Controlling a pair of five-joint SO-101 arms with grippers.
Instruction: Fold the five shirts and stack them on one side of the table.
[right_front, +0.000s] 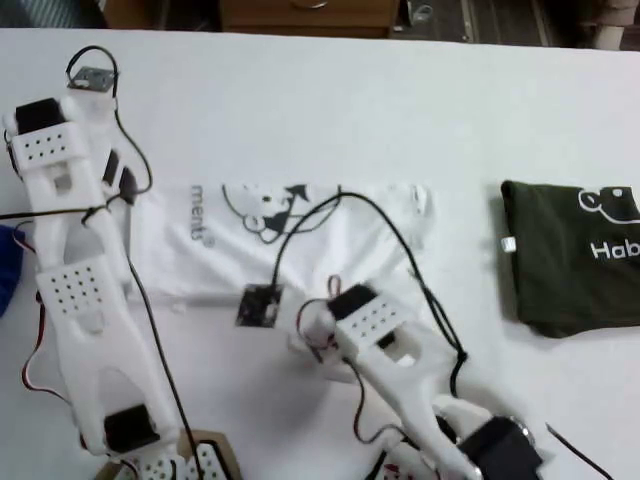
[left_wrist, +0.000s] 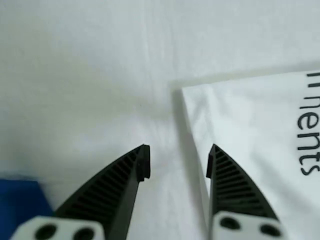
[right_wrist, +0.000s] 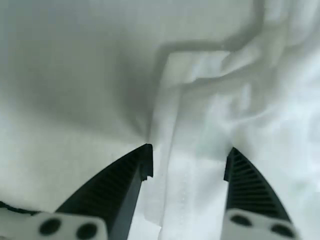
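A white shirt (right_front: 300, 245) with a black print lies partly folded in the middle of the table. My left gripper (left_wrist: 177, 160) is open at the shirt's left end, one finger over the cloth's corner (left_wrist: 240, 115) and the other over bare table; from above it (right_front: 118, 183) sits at that edge. My right gripper (right_wrist: 187, 160) is open, low over the shirt's near edge, its fingers straddling a rumpled hem (right_wrist: 175, 150). A dark green shirt (right_front: 570, 255) lies folded at the right side.
A blue cloth (right_front: 8, 265) pokes in at the table's left edge and shows beside my left gripper as a blue patch (left_wrist: 20, 200). The white table (right_front: 330, 110) stretches bare beyond the shirt. Cables (right_front: 400, 240) cross over the white shirt.
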